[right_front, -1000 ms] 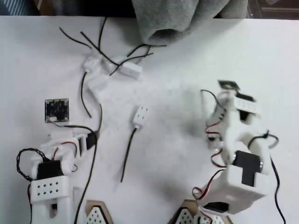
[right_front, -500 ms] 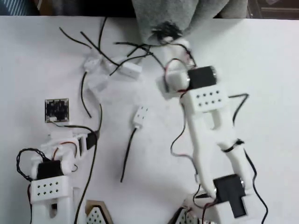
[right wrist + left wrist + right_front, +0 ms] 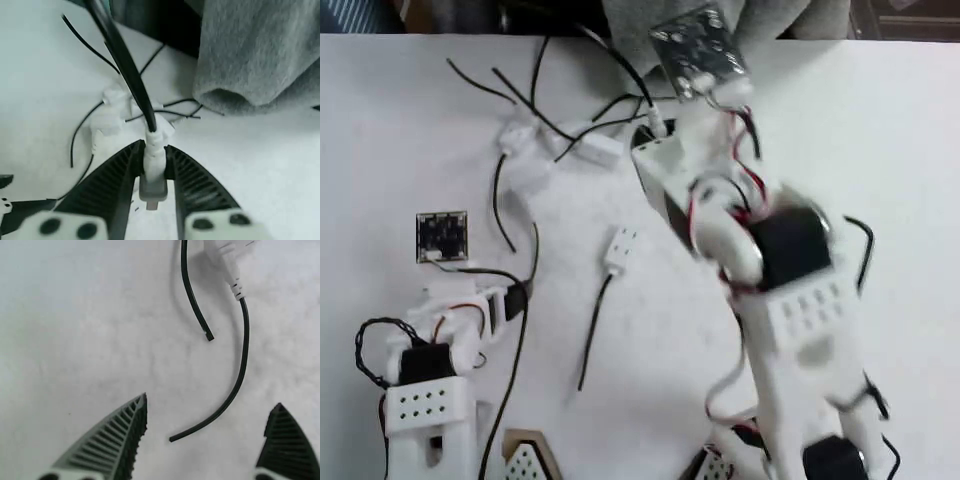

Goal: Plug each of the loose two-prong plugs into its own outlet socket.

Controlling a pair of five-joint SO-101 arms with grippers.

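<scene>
My right gripper (image 3: 153, 149) is shut on a white two-prong plug (image 3: 154, 167) whose black cable (image 3: 122, 55) runs up and away. From above, this gripper (image 3: 656, 138) hangs by the table's back middle, near the grey cloth. A white outlet socket (image 3: 622, 245) with a black lead lies mid-table. More white outlet sockets with black cables lie tangled at the back left, also in the right wrist view (image 3: 114, 107). My left gripper (image 3: 200, 440) is open above bare table, with a cable end (image 3: 172, 438) between its fingers, and sits at the front left (image 3: 508, 300).
A grey cloth (image 3: 700, 40) drapes over the table's back edge. Loose black cable ends (image 3: 480, 80) spread over the back left. A white outlet socket lies beyond the left gripper. The right arm (image 3: 790, 300) crosses the right half of the table.
The right arm has swung from the table's right side to the back middle and now holds a white plug with its cable. The left arm has stayed put.
</scene>
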